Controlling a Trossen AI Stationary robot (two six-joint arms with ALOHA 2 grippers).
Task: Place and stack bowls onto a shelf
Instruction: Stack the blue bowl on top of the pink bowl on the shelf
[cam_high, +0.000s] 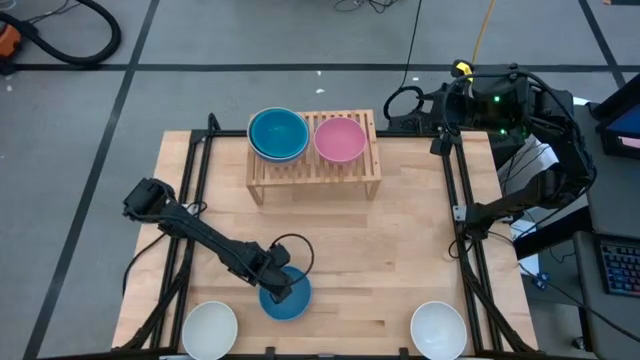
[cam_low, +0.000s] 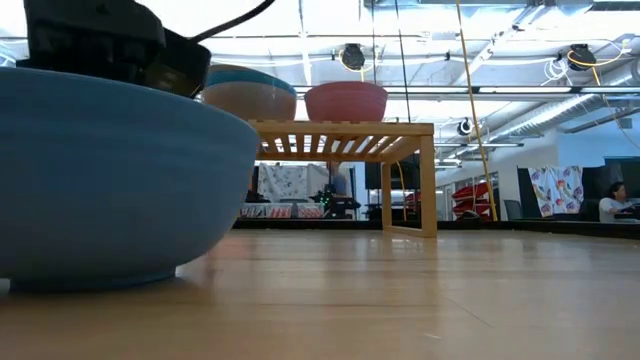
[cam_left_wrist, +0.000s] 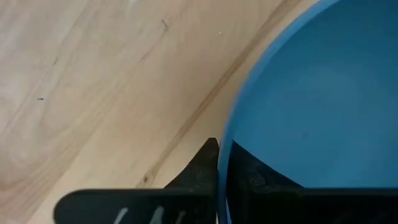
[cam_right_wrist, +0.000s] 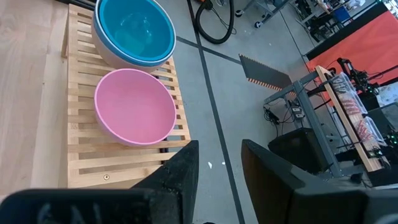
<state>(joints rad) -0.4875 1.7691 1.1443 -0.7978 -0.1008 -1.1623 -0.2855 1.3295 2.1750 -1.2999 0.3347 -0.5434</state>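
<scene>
Across our light-wood bench (cam_high: 400, 250), our left hand (cam_high: 280, 290) pinches the round blue plastic bowl's (cam_high: 292, 300) rim; two white bowls (cam_high: 210, 328) flank it, our right hand (cam_right_wrist: 217, 168) slightly parted, empty.

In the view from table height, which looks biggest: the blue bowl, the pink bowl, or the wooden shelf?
1. Blue bowl, though only because it sits right at the camera.
2. Shelf.
3. Pink bowl, on top of the shelf.

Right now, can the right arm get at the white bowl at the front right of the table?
Probably yes. The right pincer waits open off the table's far right, by the shelf. The white bowl sits alone at the near right edge, nothing beside or over it. The left pincer is busy at the blue bowl.
</scene>
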